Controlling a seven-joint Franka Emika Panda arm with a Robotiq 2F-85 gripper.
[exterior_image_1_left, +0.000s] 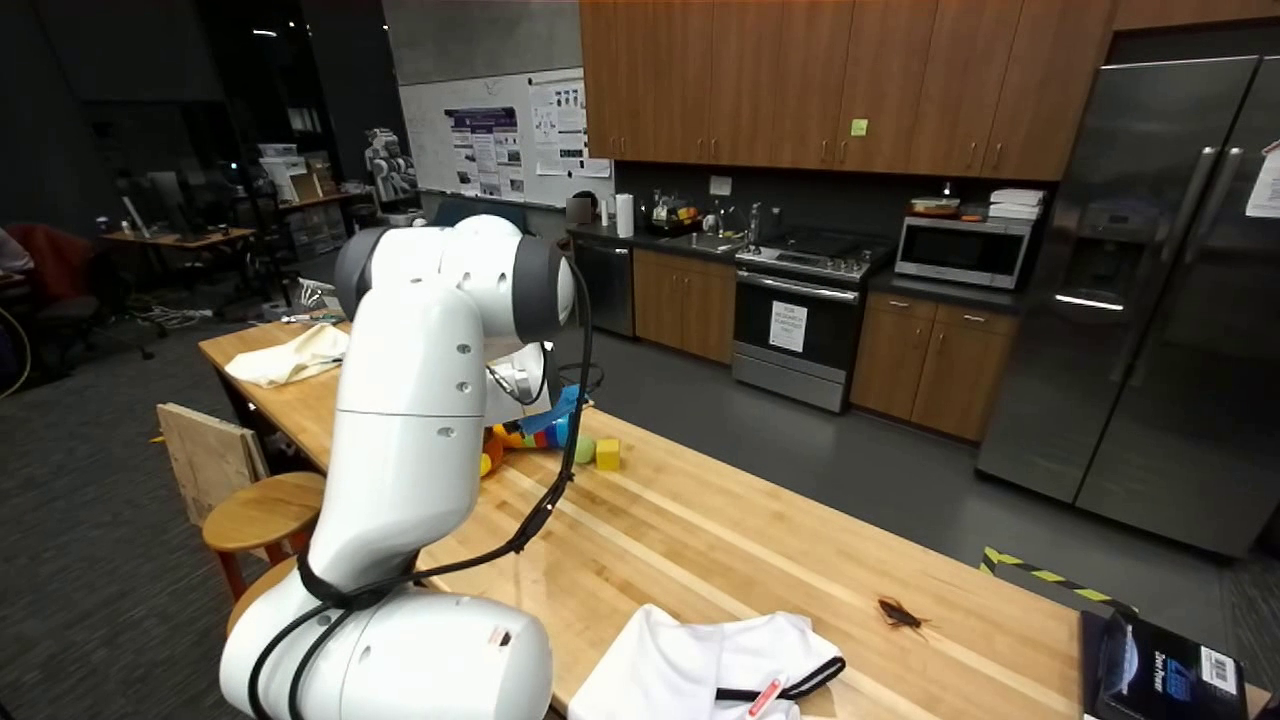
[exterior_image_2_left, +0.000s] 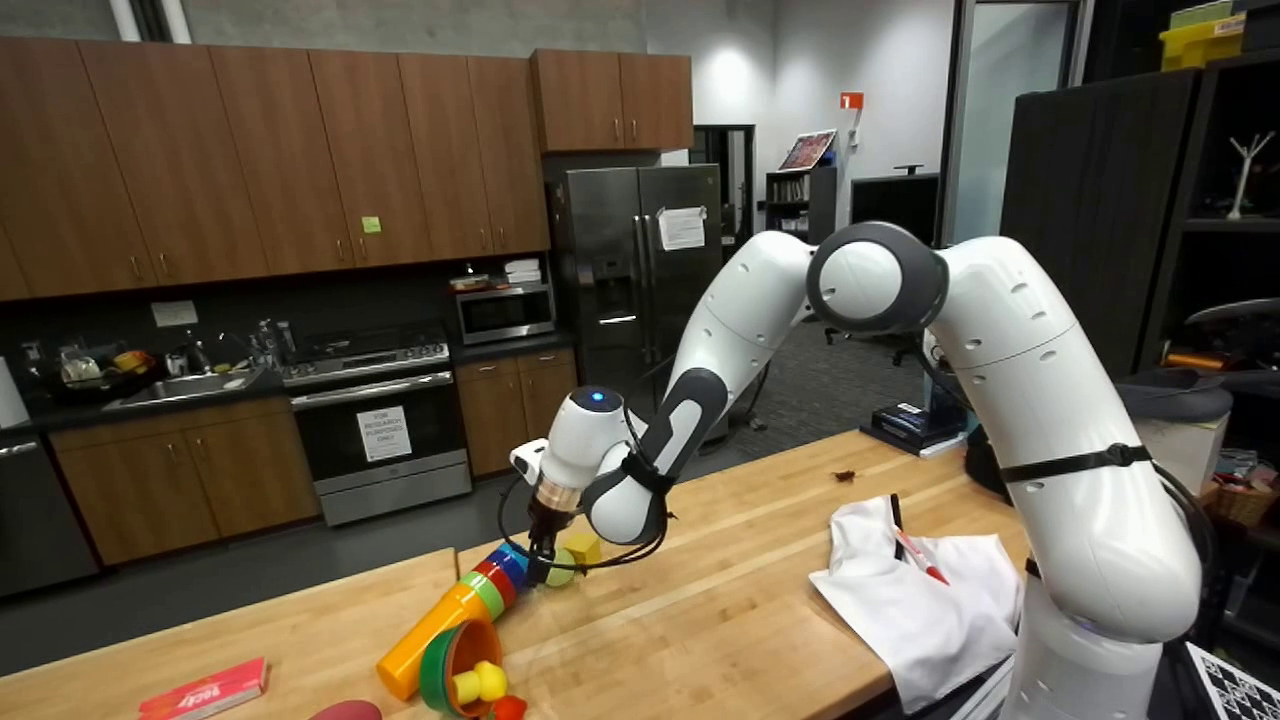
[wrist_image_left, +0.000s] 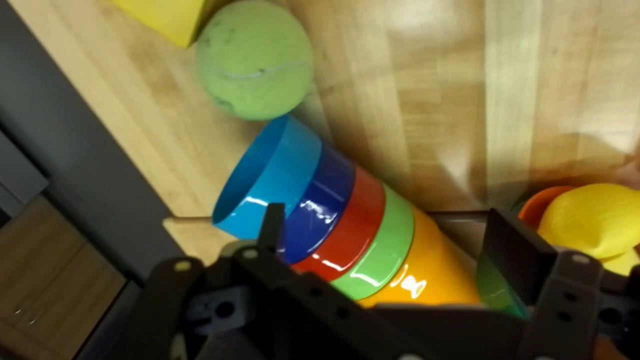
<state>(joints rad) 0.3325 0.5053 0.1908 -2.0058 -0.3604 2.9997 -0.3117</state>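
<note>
Claw (wrist_image_left: 384, 215) has its fingers (wrist_image_left: 522, 260) spread wide apart right at a stack of nested cups (wrist_image_left: 350, 220), which is lying on its side on the bench (exterior_image_2_left: 700, 640); can't tell if either finger touches it. Stack runs light blue, dark blue, red, green, then orange, with the hollow blue end by a tennis ball (wrist_image_left: 255, 60). Yellow block (wrist_image_left: 167, 17) is just past the ball. Down near the orange end there's a green bowl (exterior_image_2_left: 437, 668), orange inside, tipped on its side with a yellow thing (exterior_image_2_left: 482, 682) in it and a red thing (exterior_image_2_left: 509, 708) next to it. Pink box (exterior_image_2_left: 205, 690) lies further along the bench, and well apart from all that there's a white cloth (exterior_image_2_left: 935, 595) with a red marker (exterior_image_2_left: 922, 558) on top.
</note>
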